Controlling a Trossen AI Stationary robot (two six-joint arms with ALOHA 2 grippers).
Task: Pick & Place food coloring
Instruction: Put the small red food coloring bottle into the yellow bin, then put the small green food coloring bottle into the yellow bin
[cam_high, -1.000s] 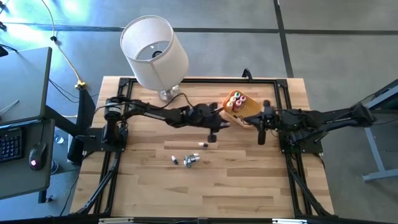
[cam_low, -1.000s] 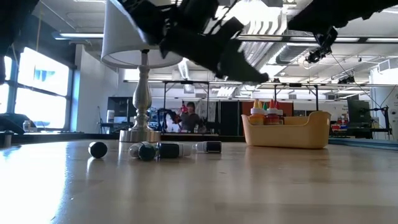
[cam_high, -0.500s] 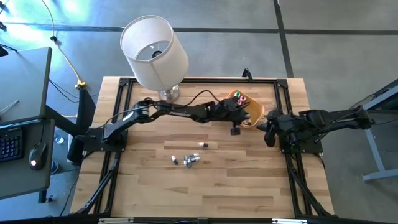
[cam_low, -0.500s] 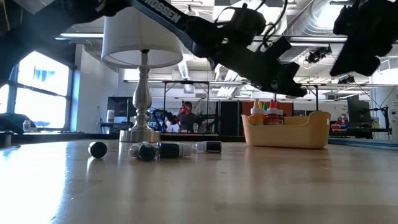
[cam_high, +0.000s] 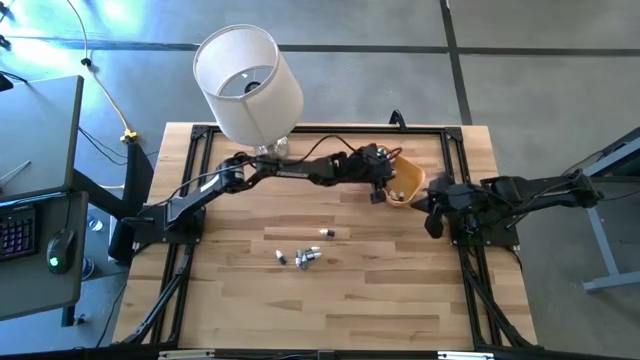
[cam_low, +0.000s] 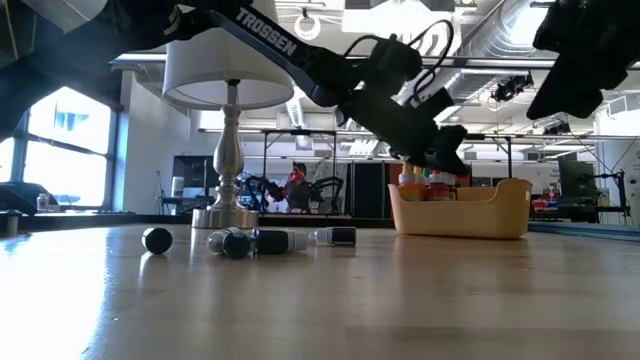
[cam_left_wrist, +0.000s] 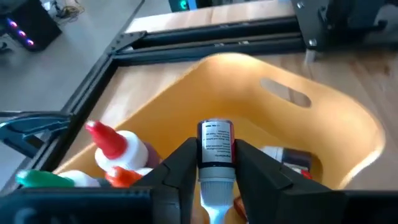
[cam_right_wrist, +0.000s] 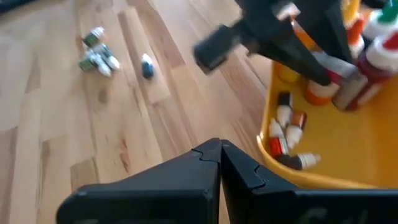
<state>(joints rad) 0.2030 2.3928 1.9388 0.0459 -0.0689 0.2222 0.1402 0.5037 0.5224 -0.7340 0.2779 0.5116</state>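
My left gripper reaches over the orange bowl at the table's far right, opening around one small food coloring bottle. Inside the bowl stand bottles with red and green caps, and others lie on its floor. Several loose bottles lie on their sides on the wood mid-table, also in the low view as loose bottles. My right gripper hangs shut just right of the bowl, touching nothing. My left gripper has the bottle's labelled body between its two fingers. The bottle lies along the fingers, its dark end sticking out ahead of them. The fingers slant down from the table's left. The bottle hangs clear above the bowl's inside.
A table lamp with a white shade stands at the far left edge, its base behind the loose bottles. A black frame runs around the tabletop. Bare wood lies toward the near edge.
My left gripper has carried the bottle from mid-table toward the far right, ending over the bowl and a little lower. My right gripper has drawn back from the bowl toward the right edge and tipped downward.
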